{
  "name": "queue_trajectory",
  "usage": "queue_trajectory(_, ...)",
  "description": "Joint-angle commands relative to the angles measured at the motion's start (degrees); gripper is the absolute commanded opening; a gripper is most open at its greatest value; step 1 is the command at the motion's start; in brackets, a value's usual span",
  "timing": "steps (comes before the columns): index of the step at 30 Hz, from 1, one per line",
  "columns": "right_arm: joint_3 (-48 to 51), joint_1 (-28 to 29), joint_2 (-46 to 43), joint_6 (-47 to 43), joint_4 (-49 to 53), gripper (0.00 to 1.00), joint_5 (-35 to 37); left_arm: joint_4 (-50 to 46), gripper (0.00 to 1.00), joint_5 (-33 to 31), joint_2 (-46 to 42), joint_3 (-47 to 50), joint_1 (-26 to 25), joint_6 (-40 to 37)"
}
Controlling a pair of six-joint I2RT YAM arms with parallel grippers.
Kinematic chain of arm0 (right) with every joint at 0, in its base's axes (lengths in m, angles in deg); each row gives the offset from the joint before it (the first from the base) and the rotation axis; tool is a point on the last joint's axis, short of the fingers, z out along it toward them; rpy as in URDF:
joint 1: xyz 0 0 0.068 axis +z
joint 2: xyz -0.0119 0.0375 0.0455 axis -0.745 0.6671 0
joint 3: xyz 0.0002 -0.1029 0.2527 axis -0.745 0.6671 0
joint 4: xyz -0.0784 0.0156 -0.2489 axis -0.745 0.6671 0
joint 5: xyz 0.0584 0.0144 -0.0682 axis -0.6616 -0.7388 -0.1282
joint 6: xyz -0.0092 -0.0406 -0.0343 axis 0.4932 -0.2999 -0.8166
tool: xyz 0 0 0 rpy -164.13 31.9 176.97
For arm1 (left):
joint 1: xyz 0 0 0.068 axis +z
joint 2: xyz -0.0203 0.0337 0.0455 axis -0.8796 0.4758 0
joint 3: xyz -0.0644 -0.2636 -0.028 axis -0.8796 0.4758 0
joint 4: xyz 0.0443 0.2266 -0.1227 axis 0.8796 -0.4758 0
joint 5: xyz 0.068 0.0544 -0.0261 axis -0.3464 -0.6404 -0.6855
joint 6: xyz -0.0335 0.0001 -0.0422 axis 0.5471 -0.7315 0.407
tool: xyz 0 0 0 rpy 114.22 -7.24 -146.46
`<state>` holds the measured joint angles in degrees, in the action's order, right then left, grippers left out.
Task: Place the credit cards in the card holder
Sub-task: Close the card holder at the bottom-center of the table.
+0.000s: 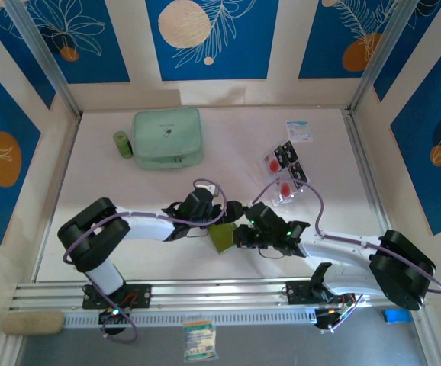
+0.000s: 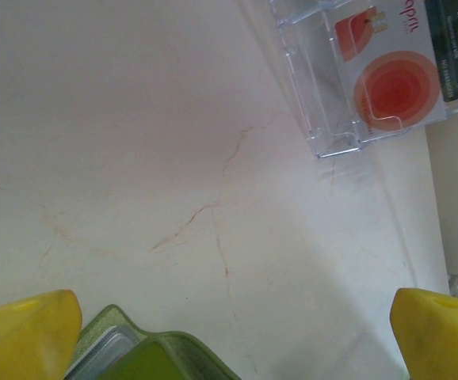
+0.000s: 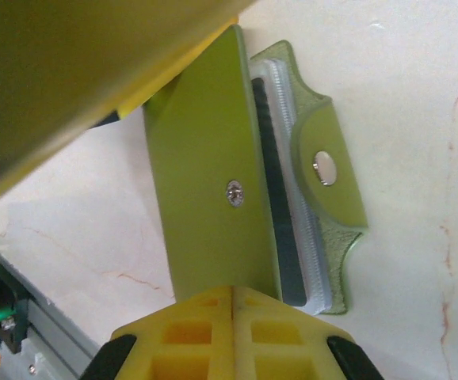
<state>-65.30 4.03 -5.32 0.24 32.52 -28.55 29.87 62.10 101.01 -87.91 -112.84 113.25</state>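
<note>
place: robot test cell | cues: 2 arms on aluminium rail, blue-panelled enclosure walls

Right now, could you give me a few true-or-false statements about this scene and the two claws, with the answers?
1. The left claw is wide open. True.
2. The right claw is open too. False: it is shut, pinching the flap of the card holder.
3. The mint-green case lies beside a small green cylinder. True.
4. The red-circle card is inside the card holder. False: it lies in a clear tray.
</note>
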Motion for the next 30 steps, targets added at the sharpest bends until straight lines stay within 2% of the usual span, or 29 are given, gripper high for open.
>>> queue_trajectory(1,1.83,0.46,1.77,1.56,-0.98,0.0,1.45,-2.11,1.0,0.59,-0.77,-2.7,-0.26,-2.28)
queue_trajectory(12,3.27,0.38,4.58,2.34,-2.9,0.0,1.71,-14.59,1.0,-0.99,-10.27,-5.78,5.03,-8.32)
queue_trajectory(21,3.01,0.25,4.98,2.3,-2.81,0.0,1.58,-31.96,1.0,-4.91,-15.87,-5.78,5.11,-14.15)
queue_trajectory(30,2.82,0.24,5.68,2.69,-2.7,0.0,1.62,-36.26,1.0,-6.67,-13.81,-5.33,2.25,-17.89)
